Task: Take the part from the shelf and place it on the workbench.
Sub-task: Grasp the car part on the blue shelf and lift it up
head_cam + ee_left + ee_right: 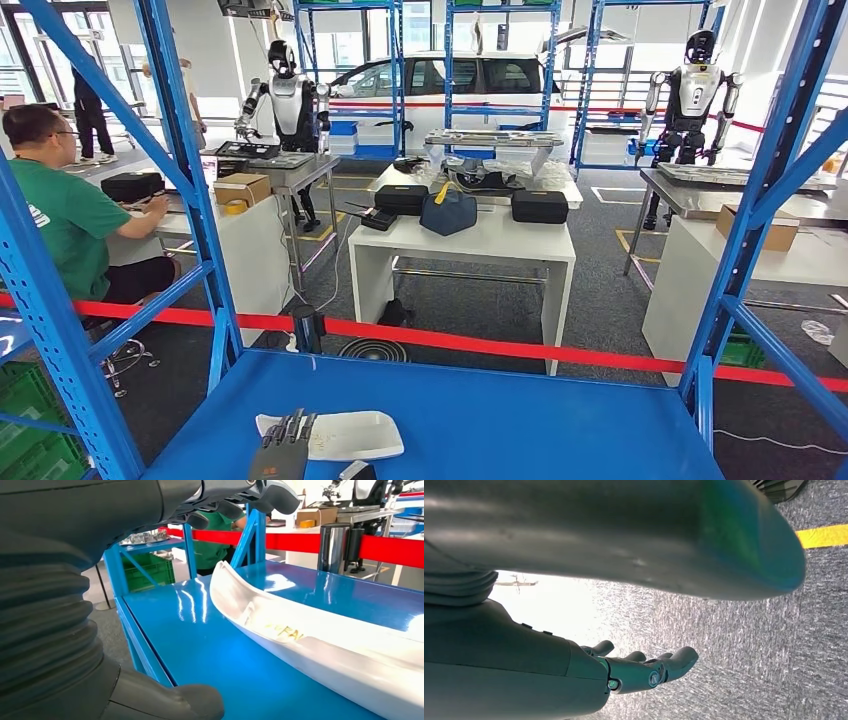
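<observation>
Part (pixel 345 435), a long white tray, is lying along the shelf's (pixel 520 420) front edge just beneath the left hand (pixel 280 452), which is hovering spread wide, while the right hand (pixel 644 670) is hanging loosely uncurled, holding nothing

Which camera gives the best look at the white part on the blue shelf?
The left wrist view: the white part appears close up, curved rim visible. The head view shows it small, partly behind the left robot hand.

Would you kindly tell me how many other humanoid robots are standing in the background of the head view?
2. One humanoid robot stands at the far left, behind a grey table beside the white car. The other humanoid robot stands at the far right, behind another grey table. More may be hidden behind the shelving.
</observation>
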{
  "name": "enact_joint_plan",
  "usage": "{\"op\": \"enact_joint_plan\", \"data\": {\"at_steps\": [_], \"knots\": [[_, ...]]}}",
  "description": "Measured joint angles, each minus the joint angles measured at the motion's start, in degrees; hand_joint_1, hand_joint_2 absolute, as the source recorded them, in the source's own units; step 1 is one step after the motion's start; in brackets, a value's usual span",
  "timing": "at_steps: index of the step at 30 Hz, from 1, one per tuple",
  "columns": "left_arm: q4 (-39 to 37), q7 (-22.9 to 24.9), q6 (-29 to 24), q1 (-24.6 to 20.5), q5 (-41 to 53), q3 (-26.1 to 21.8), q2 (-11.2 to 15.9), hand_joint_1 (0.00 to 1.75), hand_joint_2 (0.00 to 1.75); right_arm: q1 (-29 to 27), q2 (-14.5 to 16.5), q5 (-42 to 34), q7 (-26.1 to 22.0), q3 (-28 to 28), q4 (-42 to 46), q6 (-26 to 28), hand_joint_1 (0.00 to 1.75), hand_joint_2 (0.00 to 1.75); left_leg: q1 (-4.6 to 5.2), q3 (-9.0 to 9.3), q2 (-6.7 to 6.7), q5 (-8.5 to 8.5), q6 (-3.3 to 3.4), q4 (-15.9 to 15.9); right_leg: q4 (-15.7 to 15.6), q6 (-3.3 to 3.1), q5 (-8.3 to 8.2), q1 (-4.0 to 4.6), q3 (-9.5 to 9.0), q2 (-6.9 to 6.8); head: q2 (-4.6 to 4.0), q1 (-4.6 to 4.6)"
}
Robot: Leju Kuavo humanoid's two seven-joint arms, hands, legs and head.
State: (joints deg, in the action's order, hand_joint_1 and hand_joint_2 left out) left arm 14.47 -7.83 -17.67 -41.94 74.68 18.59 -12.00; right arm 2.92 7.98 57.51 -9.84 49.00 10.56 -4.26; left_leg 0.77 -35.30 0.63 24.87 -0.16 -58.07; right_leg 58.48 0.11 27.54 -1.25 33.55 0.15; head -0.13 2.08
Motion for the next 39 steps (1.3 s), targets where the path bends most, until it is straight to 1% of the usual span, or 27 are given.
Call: {"op": "enact_joint_plan", "data": {"at_steps": [6,10,14,31,33,35,37,39], "knots": [[0.01,-1.08,-3.01,-0.11,-0.02,-0.63,0.08,0.0,1.75,0.02,0.09,0.5,0.49,-0.01,0.0,-0.13,0.0,0.0,0.0,0.0,0.0,0.0,0.0,0.0,0.0,0.0,0.0,0.0,0.0,0.0,0.0,0.0],[0.04,-3.11,-4.39,-0.57,-0.14,-0.87,-0.02,0.0,1.75,0.07,0.14,0.62,0.19,-0.01,0.0,-0.13,0.0,0.0,0.0,0.0,0.0,0.0,0.0,0.0,0.0,0.0,0.0,0.0,0.01,0.0,0.0,0.0],[0.04,-3.95,-4.53,-1.22,-0.45,-1.33,-0.21,0.0,1.75,0.11,0.15,0.63,-0.02,0.0,0.0,-0.13,0.0,0.0,0.0,0.01,0.0,0.0,0.0,0.0,0.0,0.0,0.0,0.0,0.0,0.0,0.0,0.0],[0.07,-4.11,-4.56,-1.29,-0.79,-1.56,-0.42,0.0,1.75,0.1,0.2,0.63,-0.04,-0.01,0.0,-0.13,0.0,0.0,0.0,0.01,-0.01,0.0,0.0,0.0,0.0,0.0,0.0,0.0,0.0,0.0,0.0,0.0],[0.09,-4.87,-4.79,-1.3,-0.84,-1.56,-0.43,0.0,1.75,0.09,0.2,0.64,-0.07,-0.01,0.0,-0.13,0.0,0.0,0.0,0.01,-0.01,0.0,0.0,0.0,0.0,0.0,0.0,0.0,0.01,0.0,0.0,0.0],[0.2,-7.3,-5.25,-1.41,-1.17,-1.58,-0.51,0.0,0.87,0.1,0.2,0.64,-0.15,-0.01,0.0,-0.13,0.0,0.0,0.0,0.01,0.0,0.0,0.0,0.0,0.0,0.0,0.0,0.0,0.01,0.0,0.0,0.0],[0.41,-10.71,-5.37,-1.9,-1.95,-1.67,-0.72,0.0,0.0,0.1,0.2,0.62,-0.28,-0.01,0.0,-0.13,0.0,0.0,0.0,0.01,0.0,0.0,0.0,0.0,0.0,0.0,0.0,0.0,0.01,0.0,0.0,0.0],[0.71,-14.36,-4.24,-2.92,-3.17,-1.99,-1.06,0.0,0.0,0.11,0.2,0.56,-0.35,0.05,0.0,-0.12,0.0,0.0,0.0,0.01,0.0,-0.01,0.0,0.0,0.0,0.0,-0.01,0.0,0.01,0.0,0.0,0.0]]}}
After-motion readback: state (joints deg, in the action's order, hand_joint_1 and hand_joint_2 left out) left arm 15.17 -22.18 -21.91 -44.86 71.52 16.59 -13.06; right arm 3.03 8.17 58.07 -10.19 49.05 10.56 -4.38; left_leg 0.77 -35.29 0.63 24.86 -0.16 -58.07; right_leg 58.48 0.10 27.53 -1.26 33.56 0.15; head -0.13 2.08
